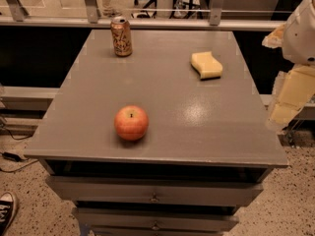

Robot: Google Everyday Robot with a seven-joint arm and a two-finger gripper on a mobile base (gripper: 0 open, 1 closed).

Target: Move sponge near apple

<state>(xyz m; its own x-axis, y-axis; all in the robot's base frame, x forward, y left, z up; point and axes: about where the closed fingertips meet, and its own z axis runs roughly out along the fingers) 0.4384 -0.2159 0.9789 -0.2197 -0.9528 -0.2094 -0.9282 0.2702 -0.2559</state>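
At the lower left corner of the frame, the toe of a black-and-white shoe [7,211] shows on the speckled floor, and a dark cable [11,157] lies just above it by the left edge.

A grey table [206,132] fills the middle of the frame, its top seen from above and in front. In the upper left part of that top, near the far edge, an orange-brown drink can [121,36] stands upright; whether it holds anything cannot be told.

Lower down and slightly right of the can, in the centre-left of the frame near the front edge, the apple [131,123] sits on the table with its stem dimple up, well apart from the can.

Below the tabletop, stacked drawers [147,191] face the camera, each with a small knob at its middle. A dark gap runs above the top one, and nothing inside any of them can be seen.

The sponge [206,65] lies flat in the upper right part of the tabletop, well apart from the apple and about level with the can across the table.

At the far right edge of the frame, the gripper [289,101] hangs beyond the table's right side, pale yellow beneath the white arm, away from the sponge and touching nothing. It is spread wide open.
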